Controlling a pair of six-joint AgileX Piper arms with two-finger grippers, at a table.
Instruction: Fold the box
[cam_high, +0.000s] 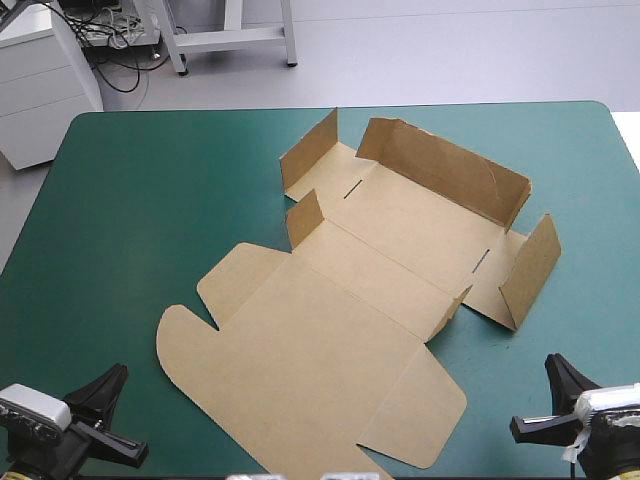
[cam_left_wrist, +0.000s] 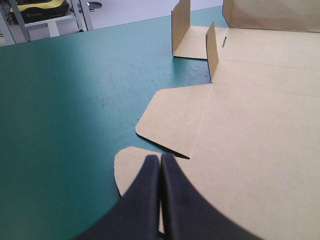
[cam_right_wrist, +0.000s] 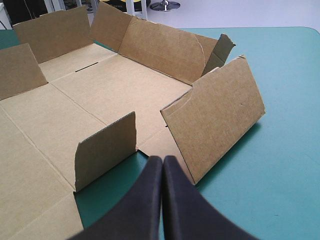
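Brown box (cam_high: 345, 250): it is lying open near the middle of the teal-green cover (cam_high: 150, 200), a little toward the right side, apart from both grippers.
Lid (cam_high: 320, 380): it is lying flat on the cover and reaching toward the near edge of the table.
Round flap (cam_left_wrist: 131, 167): it is sticking out flat from the lid's near left corner.
Far wall (cam_high: 450, 170): it is standing up along the far side of the box.
Left flaps (cam_high: 310, 150): two are standing up on the box's left side, one behind the other.
Right flap (cam_right_wrist: 215, 115): it is standing up on the box's right side and leaning outward.
Left gripper (cam_left_wrist: 160, 159): its two black fingers are pressing together into one point, with nothing between them. It is sitting by the near left corner of the table and pointing at the round flap, which is just ahead of it.
Right gripper (cam_right_wrist: 163, 160): its black fingers are pressing together too, holding nothing. It is sitting by the near right corner and pointing at the right flap, close to it.
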